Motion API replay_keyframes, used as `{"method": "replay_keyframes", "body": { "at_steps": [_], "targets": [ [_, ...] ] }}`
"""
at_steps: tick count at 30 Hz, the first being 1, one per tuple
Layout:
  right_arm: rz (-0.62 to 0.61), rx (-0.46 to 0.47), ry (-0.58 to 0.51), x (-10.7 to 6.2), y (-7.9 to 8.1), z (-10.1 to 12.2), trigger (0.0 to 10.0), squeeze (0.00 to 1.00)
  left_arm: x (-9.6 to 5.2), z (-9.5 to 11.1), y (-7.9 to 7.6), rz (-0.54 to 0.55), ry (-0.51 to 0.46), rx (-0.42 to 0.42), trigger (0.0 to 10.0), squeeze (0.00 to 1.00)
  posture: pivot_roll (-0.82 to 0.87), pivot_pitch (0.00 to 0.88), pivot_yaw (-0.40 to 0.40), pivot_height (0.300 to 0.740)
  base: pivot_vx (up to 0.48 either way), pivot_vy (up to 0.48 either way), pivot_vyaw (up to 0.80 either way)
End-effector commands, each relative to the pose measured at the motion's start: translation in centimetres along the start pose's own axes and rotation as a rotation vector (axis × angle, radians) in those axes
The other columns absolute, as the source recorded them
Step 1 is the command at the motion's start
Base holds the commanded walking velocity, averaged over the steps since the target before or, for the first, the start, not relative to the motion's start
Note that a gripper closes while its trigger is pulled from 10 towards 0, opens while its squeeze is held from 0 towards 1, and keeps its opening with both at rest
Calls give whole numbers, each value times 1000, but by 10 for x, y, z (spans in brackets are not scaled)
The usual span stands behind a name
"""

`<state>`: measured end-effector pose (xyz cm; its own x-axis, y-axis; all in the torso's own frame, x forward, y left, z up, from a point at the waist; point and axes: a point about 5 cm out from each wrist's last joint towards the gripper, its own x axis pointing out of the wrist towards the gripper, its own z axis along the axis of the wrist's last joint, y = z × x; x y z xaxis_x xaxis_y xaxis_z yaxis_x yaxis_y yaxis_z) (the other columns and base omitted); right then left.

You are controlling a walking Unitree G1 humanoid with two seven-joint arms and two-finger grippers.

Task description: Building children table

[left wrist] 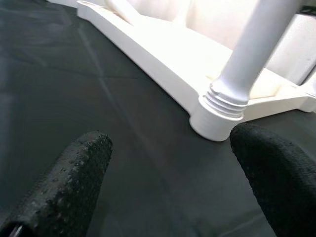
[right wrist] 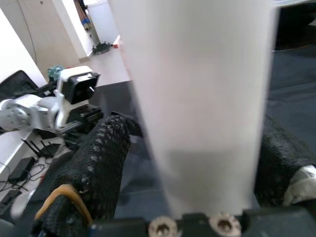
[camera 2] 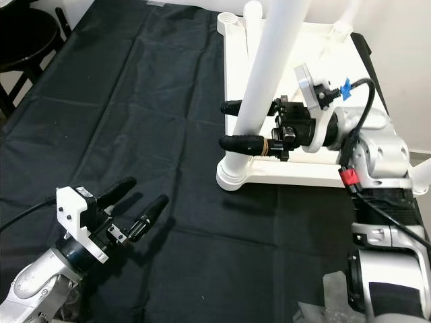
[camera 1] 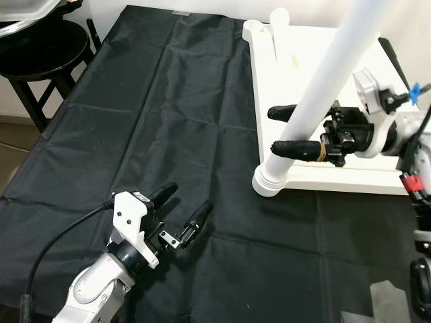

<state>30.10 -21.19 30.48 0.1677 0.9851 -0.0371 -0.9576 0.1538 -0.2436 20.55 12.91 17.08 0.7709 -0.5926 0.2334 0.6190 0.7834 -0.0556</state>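
Left eye view: a white table top (camera 1: 303,94) lies upside down at the upper right of the frame on a black cloth (camera 1: 135,134). A white leg (camera 1: 316,101) stands in its near corner socket, leaning toward the upper right. The right gripper (camera 1: 286,131) reaches in from the right, its two black fingers on either side of the leg, open around it low down. At lower left the left gripper (camera 1: 183,210) hovers over the cloth, fingers spread and holding nothing. A dark stool (camera 1: 40,50) stands at upper left.

Right eye view: the same scene, with a second leg (camera 2: 253,27) lying on the table top near the upper centre.

Left wrist view: two black fingertips (left wrist: 74,182) frame the leg's ribbed base (left wrist: 224,101) in its socket.

Right wrist view: the leg (right wrist: 197,98) sits between the mesh-covered fingers (right wrist: 98,163).
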Motion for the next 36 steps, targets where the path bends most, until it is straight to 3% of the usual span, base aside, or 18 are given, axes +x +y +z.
{"method": "replay_keyframes", "body": {
  "at_steps": [1, 4, 6, 7, 8, 15, 16, 17, 21, 22, 23, 28, 29, 32, 33, 34, 35, 36],
  "targets": [
    [3, -28, -33, -6, 6, 12, 0, 0, -2, -5, -1, -3, 19, -17, 10000, 0, 12, 269, -53, 740, 0, 0, 0],
    [12, -31, -41, -8, 8, 17, 0, 0, -2, -5, 0, -2, 20, -18, 10000, 0, 8, 266, -55, 740, 0, 0, 0],
    [20, -35, -47, -9, 10, 20, 1176, 0, -2, -5, 0, -2, 20, -18, 10000, 0, 7, 265, -57, 740, 0, 0, 0],
    [10, -46, -49, -10, 10, 22, 5490, 0, -2, -5, 0, -2, 19, -18, 10000, 0, 7, 265, -58, 740, 0, 0, 0],
    [-24, -64, -55, -10, 7, 24, 0, 0, -2, -5, 0, -1, 19, -18, 10000, 0, 9, 261, -59, 740, 0, 0, 0],
    [-81, -81, -59, -10, 4, 25, 0, 0, -2, -5, 0, 0, 19, -16, 10000, 0, 11, 260, -60, 740, 0, 0, 0],
    [-105, -88, -56, -11, 2, 25, 10000, 0, -2, -6, 0, 0, 19, -16, 10000, 0, 9, 258, -60, 740, 0, 0, 0],
    [-113, -87, -52, -14, 2, 26, 0, 0, -2, -6, 0, 1, 19, -16, 10000, 0, 9, 258, -60, 740, 0, 0, 0],
    [-124, -98, -40, -16, 2, 27, 0, 0, -2, -6, 0, 0, 18, -17, 10000, 0, 7, 258, -63, 740, 0, 0, 0],
    [-182, -100, -43, -20, -2, 28, 2980, 0, -2, -6, 0, 0, 18, -17, 10000, 0, 6, 257, -63, 740, 0, 0, 0],
    [-192, -97, -48, -25, -1, 30, 0, 0, -2, -6, 0, 1, 17, -18, 10000, 0, 8, 257, -64, 740, 0, 0, 0],
    [-245, -106, -72, -32, -4, 34, 0, 0, -2, -6, 0, 2, 17, -18, 10000, 0, 8, 253, -64, 740, 0, 0, 0],
    [-315, -138, -133, -41, -7, 44, 10000, 0, -2, -7, 0, 2, 18, -18, 10000, 0, 6, 245, -60, 740, 0, 0, 0],
    [-451, -160, -388, -57, -16, 72, 10000, 0, -2, -8, 1, 2, 21, -19, 10000, 0, 7, 233, -56, 740, 0, 0, 0],
    [-470, -161, -513, -62, -16, 83, 0, 0, -1, -9, 2, 1, 23, -18, 10000, 0, 8, 226, -53, 740, 0, 0, 0],
    [-470, -161, -513, -62, -16, 83, 0, 0, -1, -9, 2, 1, 23, -18, 10000, 0, 8, 226, -53, 740, 0, 0, 0],
    [-484, -151, -646, -65, -15, 92, 4941, 0, -1, -11, 3, 1, 25, -18, 10000, 0, 9, 216, -51, 740, 0, 0, 0],
    [-487, -141, -688, -65, -15, 94, 4941, 0, -1, -12, 4, 2, 26, -18, 10000, 0, 9, 214, -51, 740, 0, 0, 0]
  ]
}}
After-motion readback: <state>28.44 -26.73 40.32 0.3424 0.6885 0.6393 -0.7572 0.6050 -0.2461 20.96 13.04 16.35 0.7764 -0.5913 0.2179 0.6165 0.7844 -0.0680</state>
